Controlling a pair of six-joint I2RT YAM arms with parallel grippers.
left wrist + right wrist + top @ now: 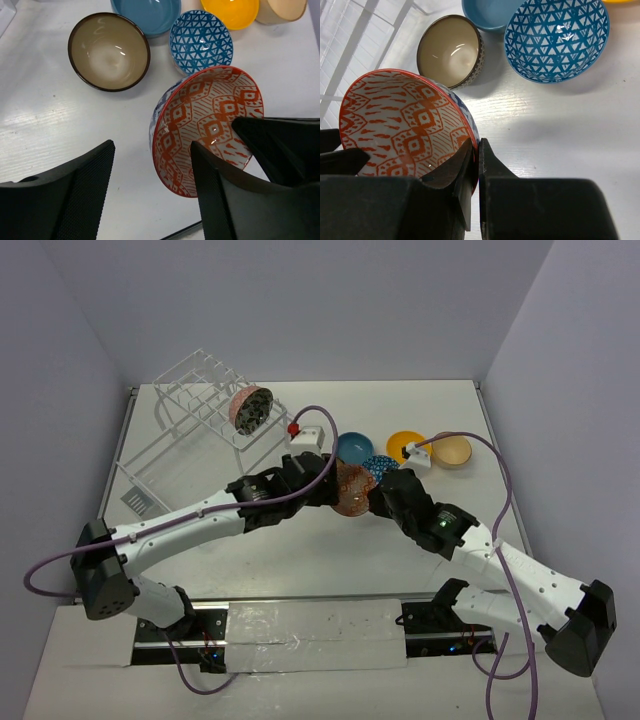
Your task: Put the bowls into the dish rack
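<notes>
A salmon patterned bowl (352, 488) hangs tilted above the table between both arms. My right gripper (476, 145) is shut on its rim (405, 125). My left gripper (151, 150) straddles the opposite rim of this bowl (200, 115), one finger (220, 200) inside it, the other finger (85, 195) well clear, jaws apart. On the table lie a dark brown bowl (109, 51), a teal one (352, 448), a blue patterned one (380, 466), an orange-yellow one (406, 445) and a tan one (450, 451). The white wire dish rack (190, 430) stands at the far left with a grey patterned bowl (250, 408) on edge in it.
The small white box with a red plug is my left wrist camera, and the other white block (413, 450) is my right wrist camera. The rack's grey cutlery cup (137, 502) is at its near left corner. Purple cables loop over both arms.
</notes>
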